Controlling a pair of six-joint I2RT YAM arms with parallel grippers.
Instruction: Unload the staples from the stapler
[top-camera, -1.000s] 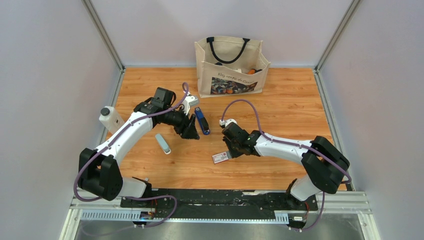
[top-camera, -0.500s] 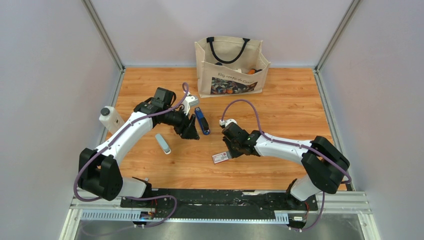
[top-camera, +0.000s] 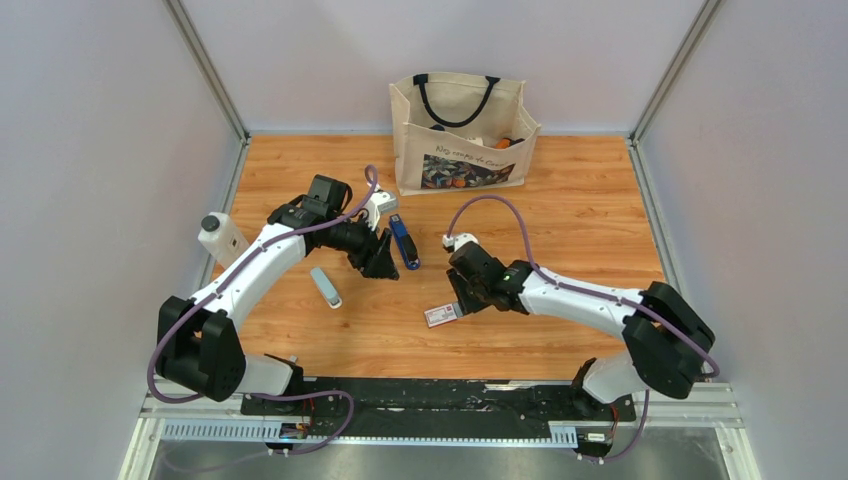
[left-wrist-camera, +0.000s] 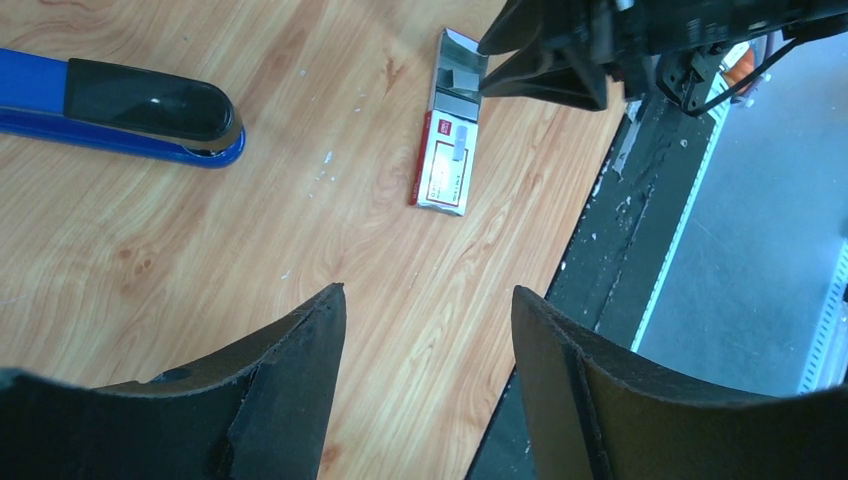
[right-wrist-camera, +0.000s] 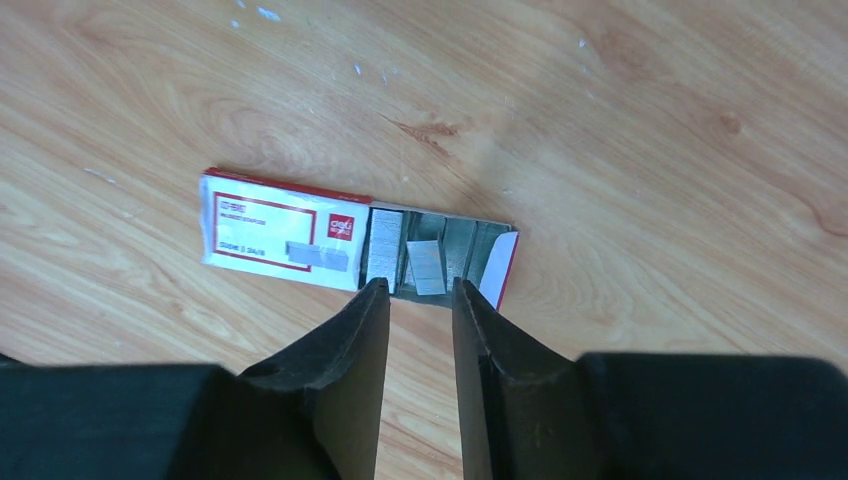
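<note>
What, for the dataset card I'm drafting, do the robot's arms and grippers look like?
Both the left arm and right arm have smooth white shells between chunky black joints, with a purple cable looping along each. The left gripper and right gripper are matte black, each with two wedge-shaped fingers that taper toward the tips. No readable markings show.

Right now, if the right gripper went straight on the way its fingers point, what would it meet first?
The right gripper would most likely meet the open end of the white-and-red staple box, just ahead of its fingertips, though its height above it is unclear.
</note>
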